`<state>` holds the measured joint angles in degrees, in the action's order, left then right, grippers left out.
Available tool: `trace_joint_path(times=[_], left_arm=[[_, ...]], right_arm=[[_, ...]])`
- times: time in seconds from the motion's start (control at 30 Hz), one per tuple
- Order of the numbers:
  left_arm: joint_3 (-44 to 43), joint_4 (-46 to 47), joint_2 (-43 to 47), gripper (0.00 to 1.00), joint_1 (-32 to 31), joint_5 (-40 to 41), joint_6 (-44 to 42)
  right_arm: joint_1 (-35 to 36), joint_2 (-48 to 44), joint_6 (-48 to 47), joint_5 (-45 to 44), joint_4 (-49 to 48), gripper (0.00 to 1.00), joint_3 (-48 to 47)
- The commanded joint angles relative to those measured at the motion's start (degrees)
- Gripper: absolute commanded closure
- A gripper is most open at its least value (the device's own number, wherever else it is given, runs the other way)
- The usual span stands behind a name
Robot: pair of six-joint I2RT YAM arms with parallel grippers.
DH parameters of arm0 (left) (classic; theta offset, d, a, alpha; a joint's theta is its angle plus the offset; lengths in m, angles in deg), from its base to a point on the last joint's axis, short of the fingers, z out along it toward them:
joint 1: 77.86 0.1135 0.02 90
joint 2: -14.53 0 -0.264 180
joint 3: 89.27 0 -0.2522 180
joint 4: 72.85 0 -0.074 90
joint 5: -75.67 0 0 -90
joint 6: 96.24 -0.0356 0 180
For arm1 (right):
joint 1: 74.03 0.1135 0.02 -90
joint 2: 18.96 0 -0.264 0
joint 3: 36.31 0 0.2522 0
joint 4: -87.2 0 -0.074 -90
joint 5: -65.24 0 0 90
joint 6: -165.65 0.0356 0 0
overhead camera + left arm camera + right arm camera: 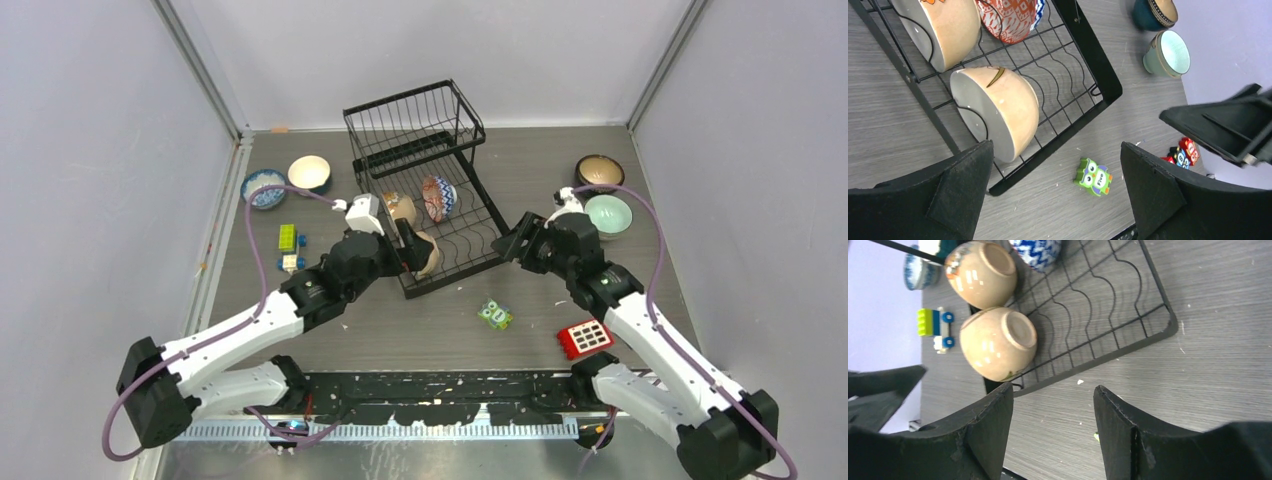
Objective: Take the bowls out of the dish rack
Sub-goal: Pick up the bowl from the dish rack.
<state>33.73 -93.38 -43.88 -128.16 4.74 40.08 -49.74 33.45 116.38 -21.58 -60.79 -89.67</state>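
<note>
Arms reach inward to the dish rack [455, 275]: left gripper [408, 245] spread wide beside a cream bowl [430, 256] at its near corner, right gripper [510, 243] parted, empty, at its right edge

Probably robot lab test cell. Plain pale panel walls [90, 150] on metal frame posts [200, 68] enclose grey wood-grain table [420, 330]. Left arm [240, 335], right arm [650, 330] bolted at near edge, purple cables [250, 230] exposed. Toy blocks [288, 238] lie near dish rack [415, 120].
</note>
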Motion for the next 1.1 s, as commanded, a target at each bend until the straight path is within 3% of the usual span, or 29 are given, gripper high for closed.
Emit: trace_joint_path(times=[0.0,0.3,0.5,0.9,1.07], left_arm=[[1.63,11.0,-2.42,0.01,1.98,-1.71,1.75],[4.13,15.63,-3.65,0.01,5.92,-4.09,5.02],[6.04,20.03,-5.65,0.02,6.78,-3.48,6.6],[6.58,18.82,-10.85,0.15,8.11,-6.08,10.82],[9.69,23.65,-11.73,0.2,8.25,-8.53,13.05]], right_arm=[[-0.01,-4.69,1.51,2.42,-2.96,0.35,0.38],[0.02,-11.19,7.07,-4.74,-5.61,0.33,4.8],[-0.01,-12.52,4.65,-3.01,-3.97,0.32,3.96],[-0.1,-14.3,4.05,0.09,-4.32,0.33,5.0],[0.03,-13.7,4.31,0.62,-5.17,0.32,5.48]])
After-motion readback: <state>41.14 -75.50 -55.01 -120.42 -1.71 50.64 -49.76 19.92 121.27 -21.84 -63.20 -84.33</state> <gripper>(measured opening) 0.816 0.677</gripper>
